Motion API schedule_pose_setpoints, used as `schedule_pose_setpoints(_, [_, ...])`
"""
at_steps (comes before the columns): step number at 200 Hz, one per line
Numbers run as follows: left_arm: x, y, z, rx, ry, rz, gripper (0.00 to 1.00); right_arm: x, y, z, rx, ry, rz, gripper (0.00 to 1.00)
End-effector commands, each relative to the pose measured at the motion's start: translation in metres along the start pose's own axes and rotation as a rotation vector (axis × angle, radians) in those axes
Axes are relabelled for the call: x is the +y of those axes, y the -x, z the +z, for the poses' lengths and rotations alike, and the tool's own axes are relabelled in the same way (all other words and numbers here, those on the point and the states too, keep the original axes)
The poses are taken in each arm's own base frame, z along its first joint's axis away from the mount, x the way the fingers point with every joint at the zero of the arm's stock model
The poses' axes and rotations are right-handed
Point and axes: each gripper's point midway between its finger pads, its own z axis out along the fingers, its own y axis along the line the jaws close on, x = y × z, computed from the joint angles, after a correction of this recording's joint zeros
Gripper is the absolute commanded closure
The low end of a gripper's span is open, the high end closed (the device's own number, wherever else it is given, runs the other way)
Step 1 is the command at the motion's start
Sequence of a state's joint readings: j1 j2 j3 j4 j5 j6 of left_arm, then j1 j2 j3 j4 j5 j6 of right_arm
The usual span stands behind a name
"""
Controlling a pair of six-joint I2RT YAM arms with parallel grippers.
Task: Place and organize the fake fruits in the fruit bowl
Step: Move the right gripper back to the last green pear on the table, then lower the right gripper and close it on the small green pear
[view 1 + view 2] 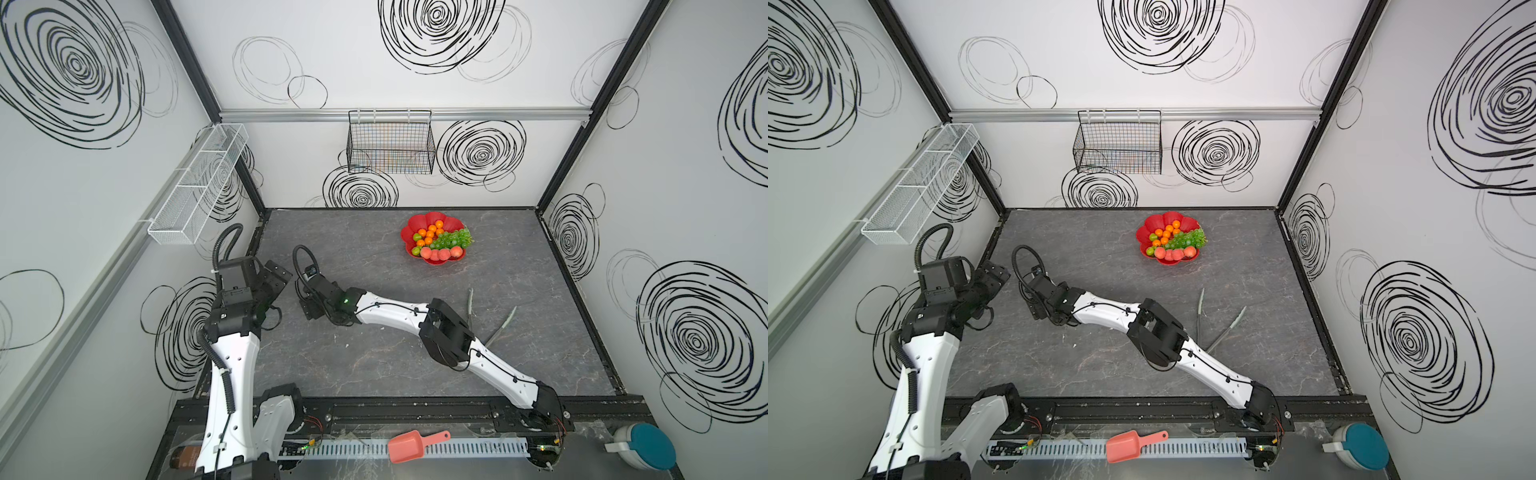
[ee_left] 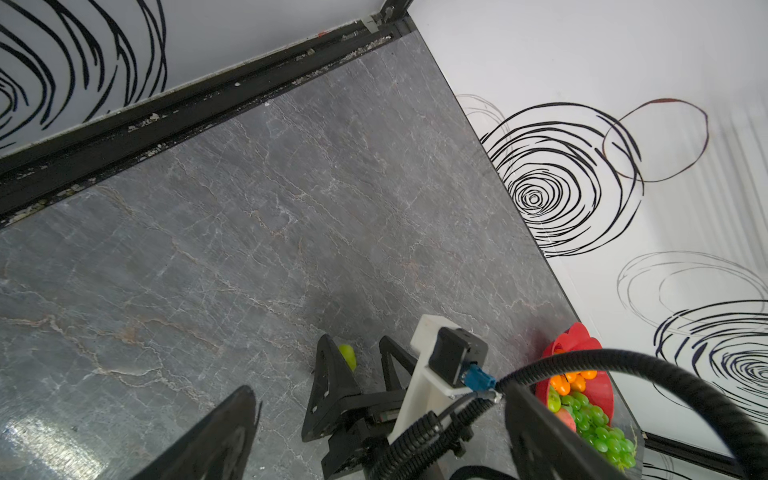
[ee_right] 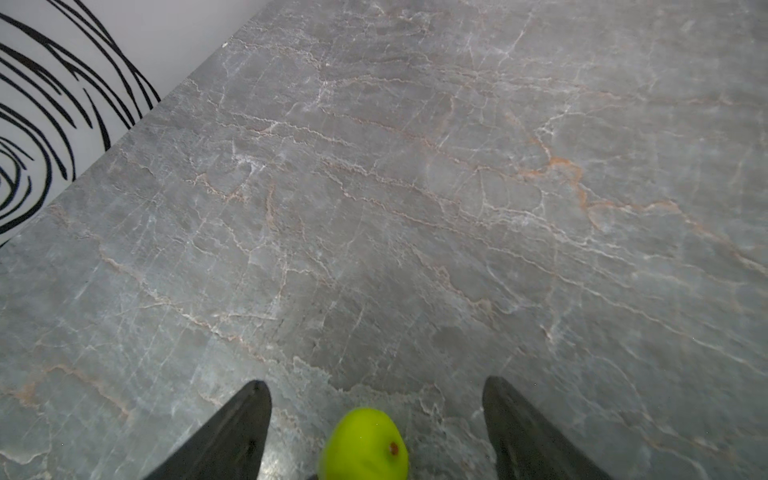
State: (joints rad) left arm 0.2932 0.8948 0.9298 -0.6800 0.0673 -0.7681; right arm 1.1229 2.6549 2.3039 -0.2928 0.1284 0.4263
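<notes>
The red flower-shaped fruit bowl (image 1: 432, 219) (image 1: 1168, 217) stands at the back of the table. It holds oranges (image 1: 432, 232), green grapes (image 1: 455, 239), peaches (image 1: 436, 253) and a green pear (image 1: 417, 237). One more green pear (image 3: 365, 444) (image 2: 348, 356) lies on the table at the left. My right gripper (image 3: 376, 382) (image 1: 306, 309) is open and straddles this pear without touching it. In both top views the gripper hides that pear. My left gripper (image 2: 374, 392) (image 1: 276, 276) hovers open just beside it, holding nothing.
One pair of metal tongs (image 1: 498, 328) lies right of the right arm's elbow. A salmon scoop (image 1: 411, 446) and a teal-lidded container (image 1: 644, 446) sit on the front ledge. A black wire basket (image 1: 390, 145) and a white mesh basket (image 1: 199, 183) hang on the walls.
</notes>
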Motion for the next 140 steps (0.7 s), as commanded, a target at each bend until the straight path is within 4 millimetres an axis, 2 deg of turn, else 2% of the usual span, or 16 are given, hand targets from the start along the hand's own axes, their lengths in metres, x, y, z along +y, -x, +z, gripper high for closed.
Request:
schedule_pose_setpoints(1, [-0.003, 0.006, 0.000, -0.023, -0.018, -0.013, 0.04, -0.005, -0.010, 0.003, 0.015, -0.070, -0.050, 0.16])
schedule_pose_setpoints(40, [-0.005, 0.007, 0.002, -0.019, -0.023, -0.015, 0.04, -0.002, -0.013, 0.002, 0.010, -0.082, -0.079, 0.16])
schedule_pose_setpoints(140, [-0.008, 0.005, 0.004, -0.009, -0.041, -0.013, 0.04, -0.011, -0.032, 0.011, 0.079, -0.092, -0.072, 0.16])
